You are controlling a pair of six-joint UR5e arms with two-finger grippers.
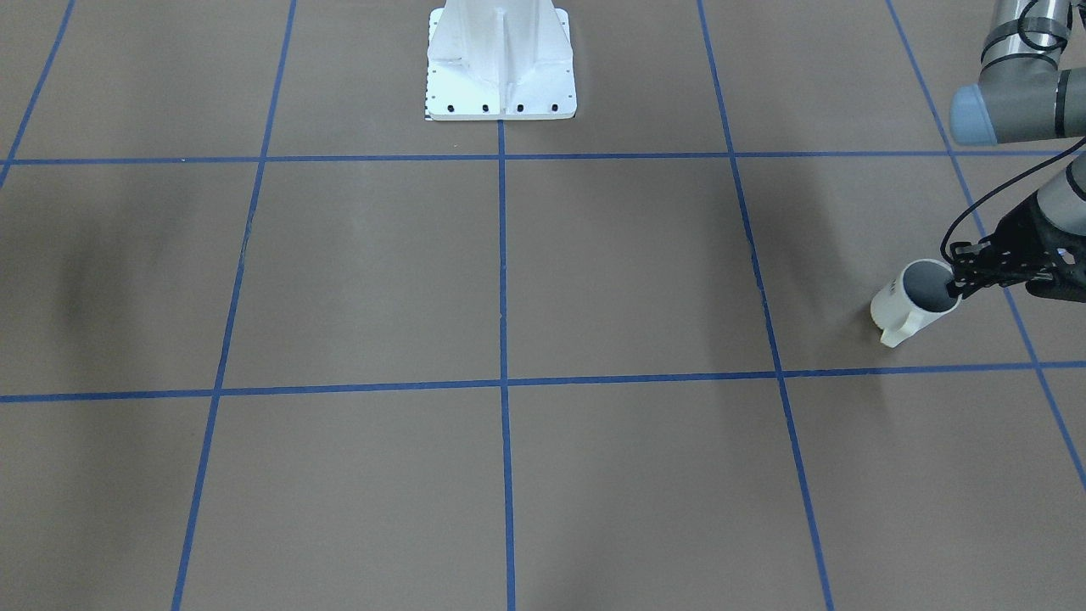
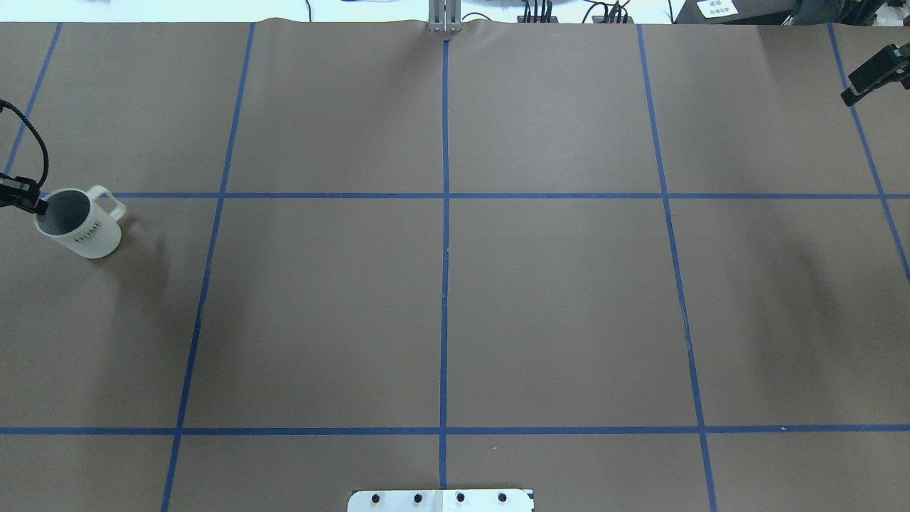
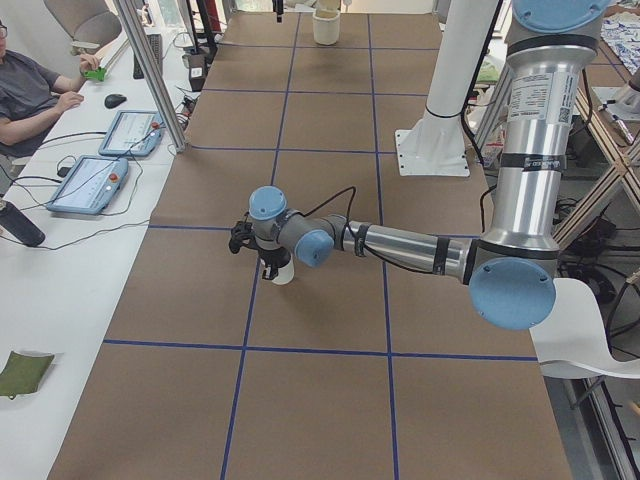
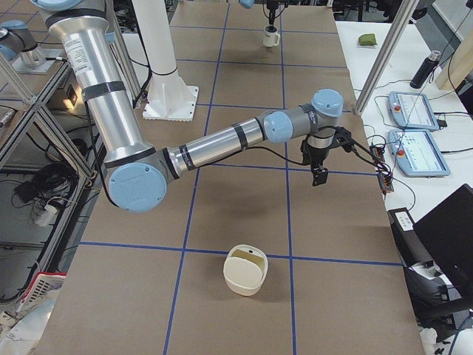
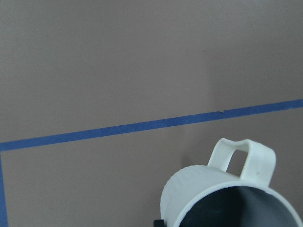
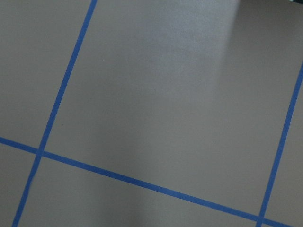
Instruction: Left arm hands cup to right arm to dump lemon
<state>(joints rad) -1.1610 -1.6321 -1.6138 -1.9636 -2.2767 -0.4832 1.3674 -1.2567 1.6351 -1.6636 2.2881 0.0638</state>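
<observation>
The cup (image 2: 79, 226), a white mug with black letters on its smooth side and a dark grey inside, is at the robot's left end of the desk (image 2: 554, 306), just on the robot's side of the far crosswise blue tape line (image 2: 355, 195). It leans, with its mouth tipped up and toward the left claw (image 1: 960, 284), and its handle (image 5: 259, 165) is on the side away from that claw. Whether its base touches the brown paper cannot be told from these views. The left claw is closed on the rim, pinching the wall, and it is the only thing gripping the mug. The left arm (image 3: 400, 243) stretches low and nearly level across the desk to reach it. The left wrist view looks down over the rim and handle onto the brown surface and a tape line beyond. At the opposite end of the desk, the right arm (image 4: 222, 144) reaches out with its right claw (image 4: 319, 176) hanging point-down above the paper; nothing shows in it, and how far it is open cannot be told. A cream round tub (image 4: 246, 272) stands on the desk well apart from that claw, nearer the right-side camera. The robot's white pedestal (image 1: 501, 59) stands midway along the desk's near edge. On the white bench beside the desk lie two tablets (image 3: 88, 184), and a seated operator (image 3: 30, 85) is at its far corner.
</observation>
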